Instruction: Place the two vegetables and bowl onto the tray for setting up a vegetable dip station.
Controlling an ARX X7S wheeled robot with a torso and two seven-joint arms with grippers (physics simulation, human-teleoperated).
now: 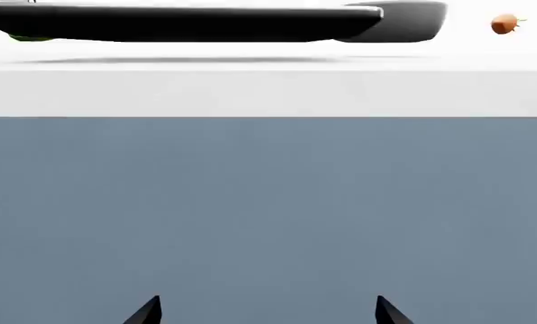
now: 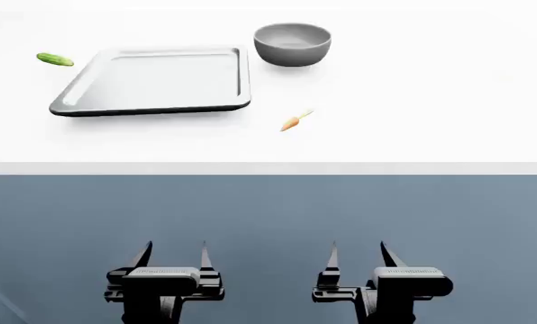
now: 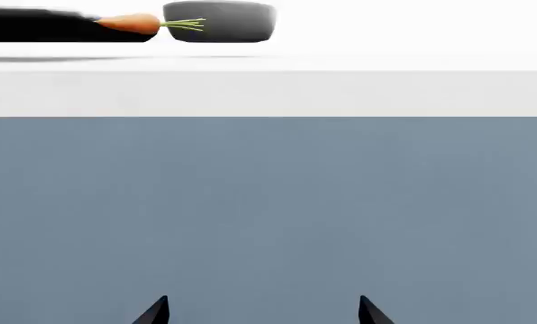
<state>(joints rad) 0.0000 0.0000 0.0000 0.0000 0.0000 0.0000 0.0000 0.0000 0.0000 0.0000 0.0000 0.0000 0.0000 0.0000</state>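
On the white table lies the silver-grey tray, empty. A small green cucumber rests just beyond its far left corner. The grey bowl stands upright off the tray's far right corner. An orange carrot lies on the table near the front, to the right of the tray. My left gripper and right gripper hang open and empty in front of the table, below its edge. The left wrist view shows the tray, bowl and carrot edge-on; the right wrist view shows carrot and bowl.
The table's front edge runs across the head view, with an upright blue-grey front below it where both grippers hover. Bare white tabletop spreads to the right of the bowl and carrot.
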